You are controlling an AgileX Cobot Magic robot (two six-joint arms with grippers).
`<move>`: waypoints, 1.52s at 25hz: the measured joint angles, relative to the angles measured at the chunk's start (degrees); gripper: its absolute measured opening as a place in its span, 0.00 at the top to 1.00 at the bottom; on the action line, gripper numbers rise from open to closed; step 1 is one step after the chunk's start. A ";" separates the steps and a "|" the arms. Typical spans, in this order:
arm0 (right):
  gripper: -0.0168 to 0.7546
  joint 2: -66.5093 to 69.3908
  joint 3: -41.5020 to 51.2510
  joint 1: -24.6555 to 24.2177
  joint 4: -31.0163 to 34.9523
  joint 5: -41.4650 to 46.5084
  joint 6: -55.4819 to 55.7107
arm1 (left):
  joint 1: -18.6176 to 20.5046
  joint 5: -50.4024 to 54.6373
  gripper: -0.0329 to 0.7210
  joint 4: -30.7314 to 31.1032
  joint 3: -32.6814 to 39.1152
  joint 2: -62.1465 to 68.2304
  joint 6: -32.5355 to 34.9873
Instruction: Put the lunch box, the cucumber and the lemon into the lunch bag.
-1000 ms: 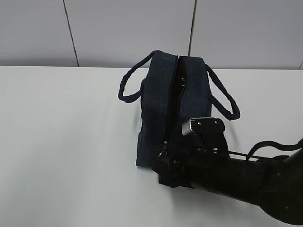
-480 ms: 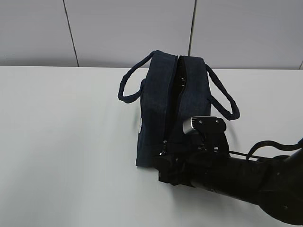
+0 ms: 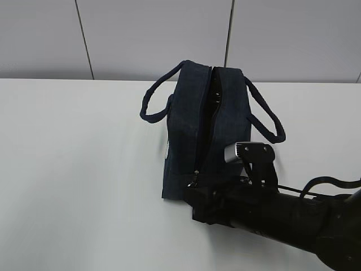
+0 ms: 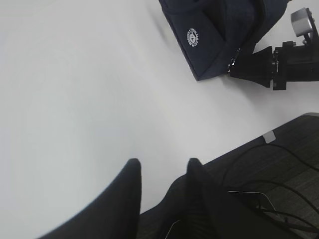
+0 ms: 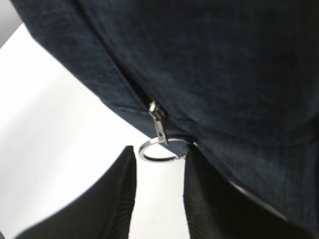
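Observation:
The dark navy lunch bag [image 3: 189, 121] stands on the white table with its top zipper gaping and its two loop handles hanging out to the sides. Its silver ring pull [image 5: 162, 149] hangs at the near end of the zipper. My right gripper [image 5: 159, 158] is open, and the ring lies just at its fingertips, spanning the gap between them. In the exterior view that gripper [image 3: 194, 197] presses against the bag's near bottom corner. My left gripper [image 4: 162, 167] is open and empty over the table's edge, far from the bag [image 4: 214, 35]. The lunch box, the cucumber and the lemon are out of view.
The white table [image 3: 79, 169] stretches wide to the left of the bag. A grey panelled wall [image 3: 152, 34] runs behind. Below the table's front edge lie dark floor and cables [image 4: 269, 189]. The right arm [image 4: 279, 69] reaches in from the right.
The right gripper's jaws have narrowed, and its fingertips have stayed almost in place at the bag's near end. The bag and left gripper have not moved.

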 joint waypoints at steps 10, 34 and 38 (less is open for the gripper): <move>0.66 0.00 0.96 0.00 1.97 -1.50 0.13 | 0.00 0.00 0.69 0.91 0.00 0.00 0.00; 0.59 0.00 0.23 0.00 6.15 0.59 0.59 | 0.00 0.00 0.69 1.08 0.00 0.00 0.00; 0.66 0.00 0.23 0.00 6.64 0.59 0.64 | 0.00 0.00 0.69 1.08 0.00 0.00 0.00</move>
